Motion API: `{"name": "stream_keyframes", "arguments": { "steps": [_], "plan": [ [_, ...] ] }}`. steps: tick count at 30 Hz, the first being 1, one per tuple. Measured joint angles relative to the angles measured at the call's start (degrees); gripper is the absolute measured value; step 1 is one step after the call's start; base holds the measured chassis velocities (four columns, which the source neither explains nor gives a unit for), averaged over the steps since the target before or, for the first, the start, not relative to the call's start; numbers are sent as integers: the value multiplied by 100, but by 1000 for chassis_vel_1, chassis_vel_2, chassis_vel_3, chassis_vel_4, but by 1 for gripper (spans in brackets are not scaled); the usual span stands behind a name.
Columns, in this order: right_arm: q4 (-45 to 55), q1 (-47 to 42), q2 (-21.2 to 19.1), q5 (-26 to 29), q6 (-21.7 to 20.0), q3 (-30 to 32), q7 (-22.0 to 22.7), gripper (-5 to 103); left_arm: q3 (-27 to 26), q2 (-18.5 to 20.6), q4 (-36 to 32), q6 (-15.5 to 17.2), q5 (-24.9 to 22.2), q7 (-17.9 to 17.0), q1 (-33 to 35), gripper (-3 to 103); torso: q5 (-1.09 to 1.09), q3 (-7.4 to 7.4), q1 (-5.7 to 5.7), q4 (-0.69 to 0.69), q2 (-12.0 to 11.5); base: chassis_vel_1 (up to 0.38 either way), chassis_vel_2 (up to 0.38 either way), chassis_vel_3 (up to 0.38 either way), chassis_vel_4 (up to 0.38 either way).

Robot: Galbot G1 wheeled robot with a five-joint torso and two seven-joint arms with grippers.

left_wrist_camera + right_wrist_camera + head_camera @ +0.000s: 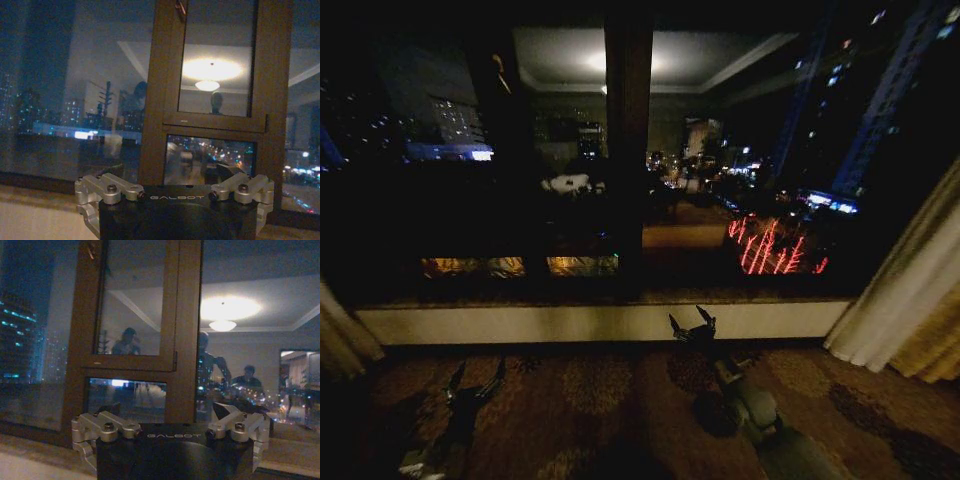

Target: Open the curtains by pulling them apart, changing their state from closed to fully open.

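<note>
- Nearest to us in the head view, the left tool point(477, 378) hangs low over the patterned carpet point(610, 400), its two dark fingers spread in a V with nothing between them.
- The right tool point(692, 322) is raised a little farther forward, just before the window ledge, fingers likewise spread and empty; its grey rounded arm runs back toward us.
- In each wrist view we see a black housing with silver metal linkages splayed out to both sides.
- The carpet is dark brown with round floral medallions, and it ends at a pale, flat ledge point(600, 322) running along the wall under the glass.
- The curtains are drawn back to both sides: a pale pleated panel point(900, 300) bunches at the right edge, with a thicker yellowish drape just outside it, and a smaller pale bundle point(342, 338) sits at the left edge.
- Between them stands the bare window, divided by a dark brown frame post point(628, 140).
- The glass mirrors a lit ceiling lamp point(208, 85) and the room.
- Beyond lie night city towers and red lights.
</note>
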Motion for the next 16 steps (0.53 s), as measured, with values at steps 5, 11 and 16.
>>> {"name": "stream_keyframes", "arguments": {
  "steps": [5, 11, 16],
  "plan": [
    [0, 0, 0, 0, 0, 0, 0, 100, -1, 0, 0, 0, 0, 0, 2, 100, -1, -3, -5, 0, 4, 194, -166, -233, 213],
    [0, 0, 0, 0, 0, 0, 0, 100, 3, 0, 1, 0, 0, 0, -1, 100, 2, 1, 2, -1, -3, -25, -23, -30, 60],
    [0, 0, 0, 0, 0, 1, 0, 100, 3, 0, 1, 0, 0, 1, -2, 100, -1, 3, 9, -1, -5, -61, 19, 46, -32]
  ]
}}
